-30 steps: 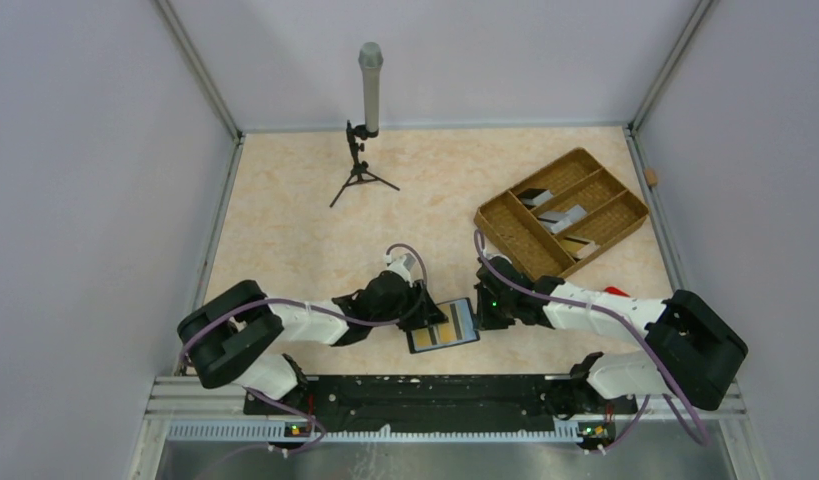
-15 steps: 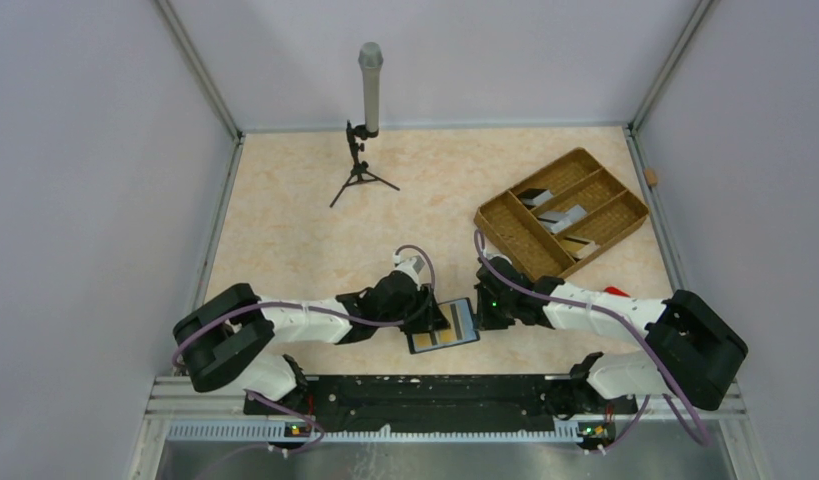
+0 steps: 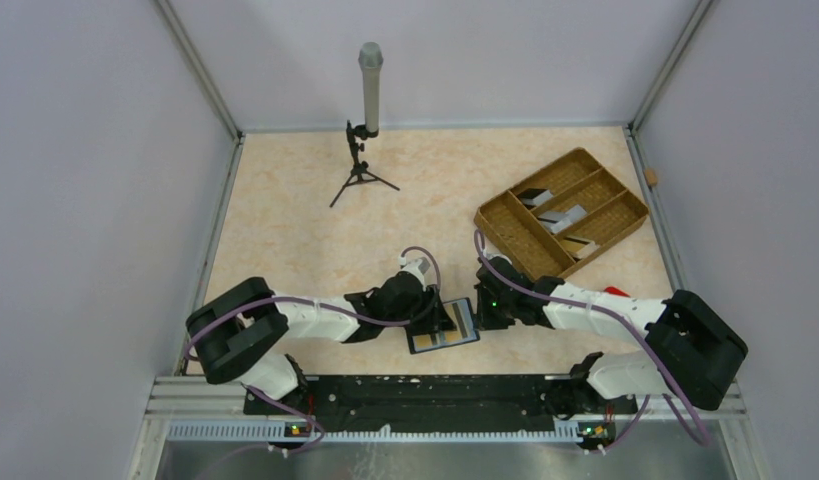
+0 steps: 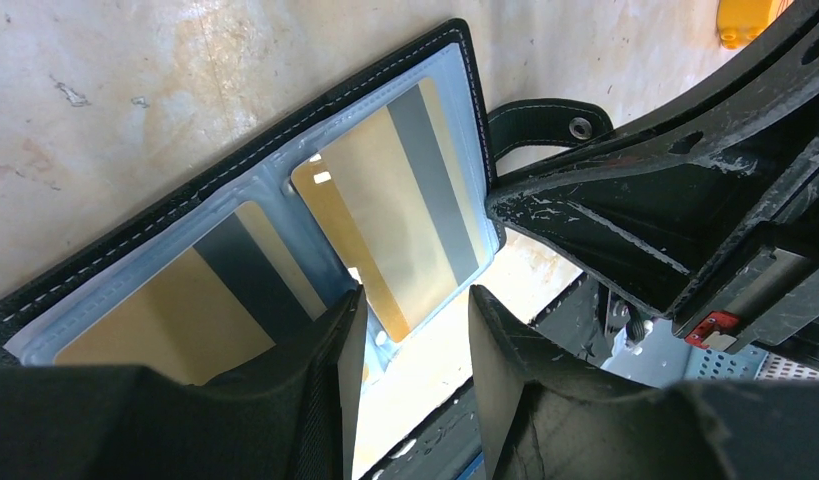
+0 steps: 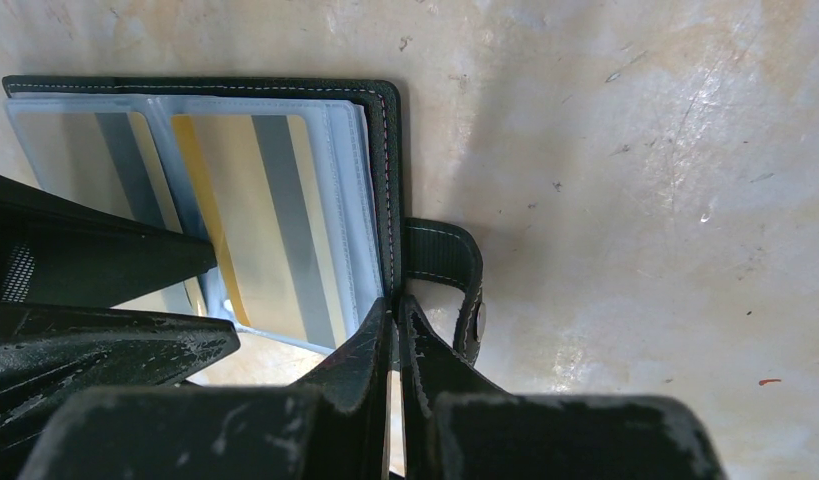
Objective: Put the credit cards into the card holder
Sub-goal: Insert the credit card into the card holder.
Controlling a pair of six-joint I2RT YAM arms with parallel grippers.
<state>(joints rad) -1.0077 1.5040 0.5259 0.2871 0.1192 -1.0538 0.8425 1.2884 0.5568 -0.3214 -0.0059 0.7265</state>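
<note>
Wallet lies open. Left gripper, half-parted, straddles its sleeve edge. Right gripper, shut, sits beside its clasp. Tray holding cards is beyond-right of the wallet, microphone stand far beyond.

Behind the left gripper fingers, the near end of the card holder was hidden; its end left of the fingers was cut off by the frame edge. Under the right gripper, part of the clasp tab was hidden. Contact between fingers and credit cards could not be determined.
</note>
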